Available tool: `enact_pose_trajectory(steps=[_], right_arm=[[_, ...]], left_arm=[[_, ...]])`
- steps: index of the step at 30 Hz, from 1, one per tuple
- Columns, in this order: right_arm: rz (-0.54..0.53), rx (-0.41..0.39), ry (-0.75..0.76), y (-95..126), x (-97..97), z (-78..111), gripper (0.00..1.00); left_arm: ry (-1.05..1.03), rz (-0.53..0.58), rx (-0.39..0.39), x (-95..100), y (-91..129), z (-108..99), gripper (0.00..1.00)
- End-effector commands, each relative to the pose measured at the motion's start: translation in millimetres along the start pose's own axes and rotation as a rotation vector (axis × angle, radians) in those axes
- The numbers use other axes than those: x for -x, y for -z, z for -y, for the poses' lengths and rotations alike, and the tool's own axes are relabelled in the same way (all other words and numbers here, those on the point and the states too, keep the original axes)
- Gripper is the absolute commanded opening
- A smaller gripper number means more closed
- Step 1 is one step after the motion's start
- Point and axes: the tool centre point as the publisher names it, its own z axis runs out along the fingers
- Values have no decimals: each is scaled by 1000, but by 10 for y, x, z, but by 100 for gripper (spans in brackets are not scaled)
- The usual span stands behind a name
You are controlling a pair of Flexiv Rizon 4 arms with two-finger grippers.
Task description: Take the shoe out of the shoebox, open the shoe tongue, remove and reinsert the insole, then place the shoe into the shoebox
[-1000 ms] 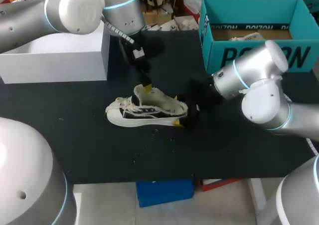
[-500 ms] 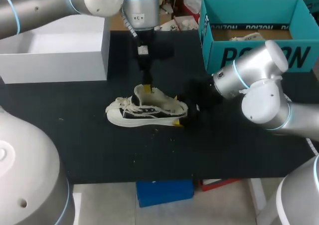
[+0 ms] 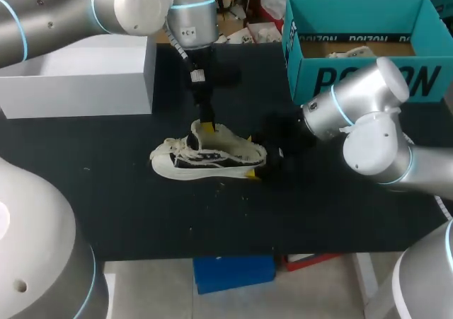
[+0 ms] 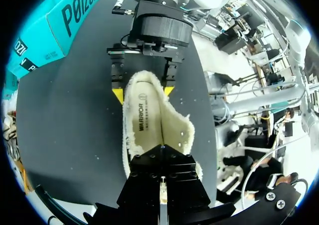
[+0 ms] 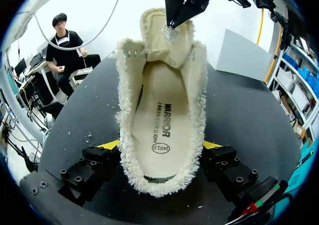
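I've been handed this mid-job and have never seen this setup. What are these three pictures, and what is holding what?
Two robot arms work over a black table. The wide picture looks down from above and behind them. Each round picture comes from a camera on one arm's wrist. A cream shoe sits mid-table. The right gripper clamps its heel from both sides. The left gripper pinches the tongue, so the insole shows inside. A teal shoebox stands at the far right and a white box at the far left.
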Motion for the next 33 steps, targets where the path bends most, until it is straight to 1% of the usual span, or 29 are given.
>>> enact_pose_trajectory(steps=[1,4,12,18,21,25,29,33], right_arm=[[1,-3,-1,-22,0,3,0],[1,-3,-1,-22,0,3,0],[1,-3,-1,-22,0,3,0],[1,-3,-1,-22,0,3,0],[1,-3,-1,-22,0,3,0],[1,-3,-1,-22,0,3,0],[1,-3,-1,-22,0,3,0],[1,-3,-1,-22,0,3,0]], left_arm=[[-7,-6,-27,5,-102,-19,0],[-16,-19,-15,2,-154,13,0],[-28,-18,15,89,-267,98,0],[-22,28,52,92,-326,146,0],[-26,36,51,75,-289,168,0],[-39,51,55,32,-170,190,0],[-62,66,80,-70,-65,147,0],[-70,85,78,-84,21,137,0]])
